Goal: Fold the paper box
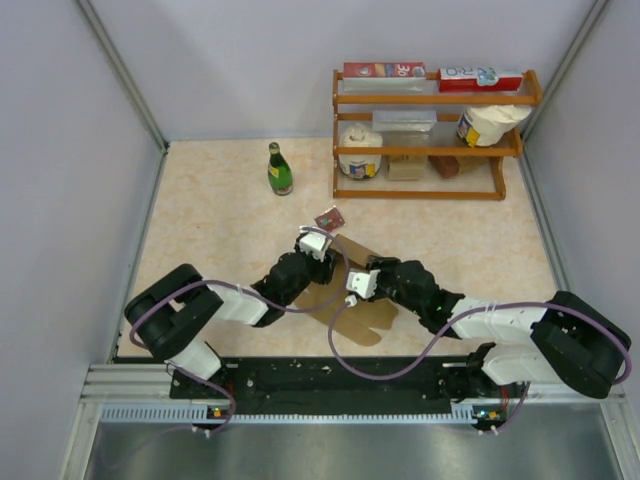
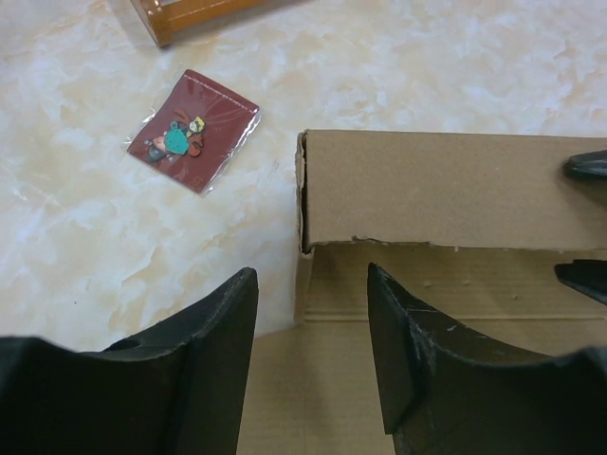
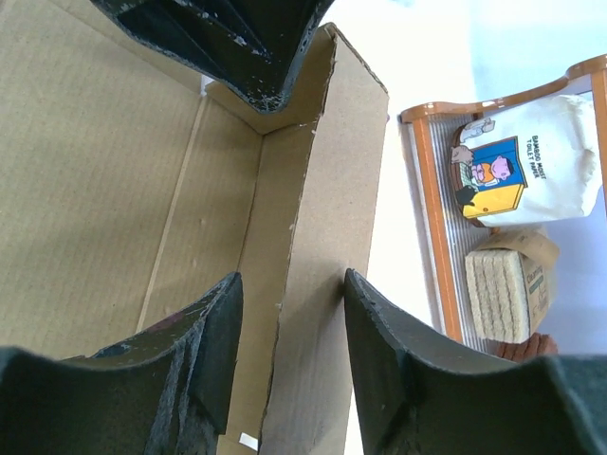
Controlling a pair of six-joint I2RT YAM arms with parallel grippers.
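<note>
Rack [image 1: 415, 192] behind the paper box [image 1: 365, 322] is holding cartons [image 1: 385, 71] and paper rolls [image 1: 360, 150]; the box is lying on the table [image 1: 220, 200], its raised wall standing inside the spread right gripper [image 3: 291, 280], the spread left gripper [image 2: 311, 275] facing its end.

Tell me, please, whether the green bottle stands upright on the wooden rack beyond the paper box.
Not quite: in the top external view the green bottle stands upright on the table, left of the wooden rack and beyond the paper box.
</note>
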